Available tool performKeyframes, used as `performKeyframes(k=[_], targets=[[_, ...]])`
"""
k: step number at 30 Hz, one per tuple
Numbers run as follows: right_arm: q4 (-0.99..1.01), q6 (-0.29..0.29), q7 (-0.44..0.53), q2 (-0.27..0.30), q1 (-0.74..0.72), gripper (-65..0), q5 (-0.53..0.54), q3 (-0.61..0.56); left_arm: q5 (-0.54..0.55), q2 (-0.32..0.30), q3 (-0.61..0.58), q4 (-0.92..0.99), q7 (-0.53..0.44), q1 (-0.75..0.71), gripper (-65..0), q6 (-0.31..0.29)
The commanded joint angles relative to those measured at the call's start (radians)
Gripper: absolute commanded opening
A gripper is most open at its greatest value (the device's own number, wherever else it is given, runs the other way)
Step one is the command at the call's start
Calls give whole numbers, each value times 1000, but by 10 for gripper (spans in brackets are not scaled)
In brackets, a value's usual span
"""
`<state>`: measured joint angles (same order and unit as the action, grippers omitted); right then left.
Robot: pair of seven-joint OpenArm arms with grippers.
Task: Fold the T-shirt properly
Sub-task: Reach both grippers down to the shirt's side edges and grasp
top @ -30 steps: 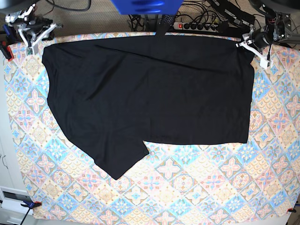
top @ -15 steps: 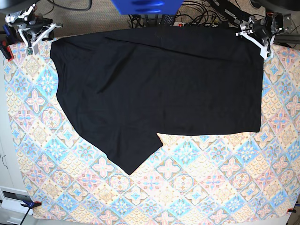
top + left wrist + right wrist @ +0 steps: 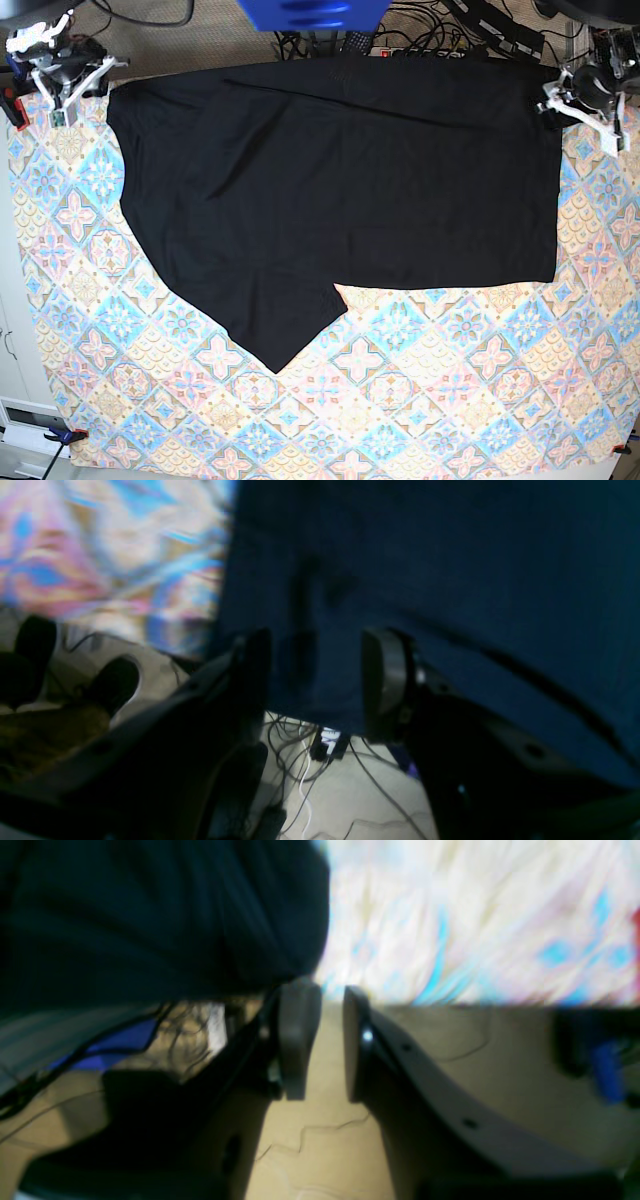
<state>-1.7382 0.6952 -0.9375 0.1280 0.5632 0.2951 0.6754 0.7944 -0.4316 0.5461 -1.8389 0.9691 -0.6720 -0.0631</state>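
The black T-shirt (image 3: 340, 190) lies flat on the patterned tablecloth (image 3: 400, 400), its top edge hanging over the far edge and one sleeve pointing toward the front. My left gripper (image 3: 582, 118) is open just right of the far right corner. In the left wrist view (image 3: 317, 680) the fingers (image 3: 385, 680) stand wide apart with the hanging cloth edge (image 3: 450, 580) in front of them, not pinched. My right gripper (image 3: 78, 85) is off the far left corner. In the right wrist view (image 3: 325, 1040) its jaws are slightly apart and empty beside the cloth (image 3: 150, 915).
Cables and a power strip (image 3: 420, 45) lie on the floor behind the table. A blue object (image 3: 310, 12) sits at the top edge. Clamps hold the tablecloth at the front left corner (image 3: 70, 435) and the far left (image 3: 12, 105).
The T-shirt was pulled right and toward the far edge, then left lying still. My left gripper let go of the far right corner and moved right. My right gripper shifted slightly.
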Motion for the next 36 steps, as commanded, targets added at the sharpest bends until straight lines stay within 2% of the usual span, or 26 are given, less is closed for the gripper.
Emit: performKeyframes(k=[1,7,12,21,25,28,36], targets=[[-35,3,10,15,4,-529,9,5,24,-14,4,-9,-9,42,-359,-8],[-102,3,5,19,-90,-529,9,2,21,-40,6,123,127,262,-354,-8],[-102,3,5,22,-176,-529,6,-7,21,-69,1,282,130,416,-354,-8],[-93,3,5,71,-283,-529,5,-187,18,-75,1,549,129,659,-353,-8],[-87,3,5,71,-329,-529,5,-202,-54,-69,1,588,127,736,-353,-8],[-65,3,5,71,-351,-529,5,-202,-109,-42,1,643,90,802,-353,-8],[-42,3,5,69,-361,-529,5,-202,-209,-36,1,870,-106,907,-353,-8]])
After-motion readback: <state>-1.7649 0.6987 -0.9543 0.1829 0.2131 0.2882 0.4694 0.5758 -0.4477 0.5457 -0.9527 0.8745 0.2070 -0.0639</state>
